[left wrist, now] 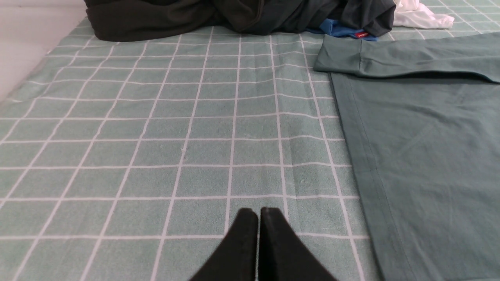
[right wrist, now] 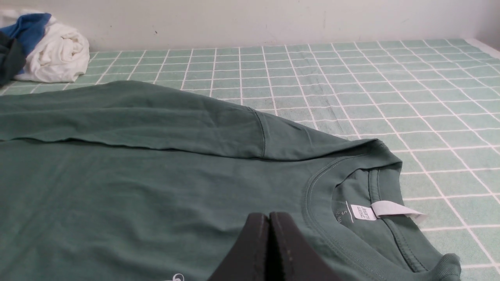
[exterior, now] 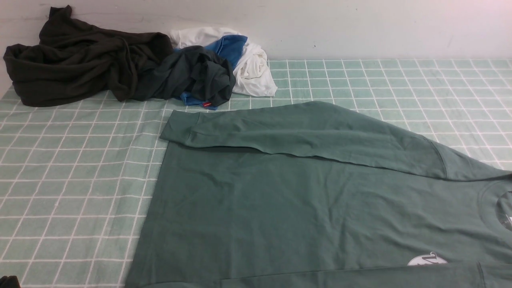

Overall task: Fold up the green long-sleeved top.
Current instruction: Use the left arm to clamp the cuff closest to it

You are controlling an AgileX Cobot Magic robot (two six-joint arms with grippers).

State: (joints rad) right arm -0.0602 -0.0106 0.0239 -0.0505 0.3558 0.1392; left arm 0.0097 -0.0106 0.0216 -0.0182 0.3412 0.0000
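Note:
The green long-sleeved top [exterior: 304,200] lies spread flat on the checked cloth, collar toward the right. One sleeve [exterior: 304,130] is folded across its far edge, the cuff [exterior: 180,126] pointing left. A white chest print [exterior: 427,261] shows near the front edge. In the front view only a bit of my left gripper shows, at the bottom left corner. My left gripper [left wrist: 258,212] is shut and empty over bare cloth, left of the top's hem [left wrist: 363,164]. My right gripper [right wrist: 268,216] is shut and empty, hovering over the chest beside the ribbed collar [right wrist: 332,183] and its white label [right wrist: 363,212].
A pile of clothes sits at the back left: a very dark olive-black garment [exterior: 76,60], a dark charcoal-teal one with a red tag [exterior: 196,76], blue fabric [exterior: 230,46] and white fabric [exterior: 252,68]. A white wall [exterior: 360,24] bounds the far side. Checked cloth [exterior: 72,180] covers the table.

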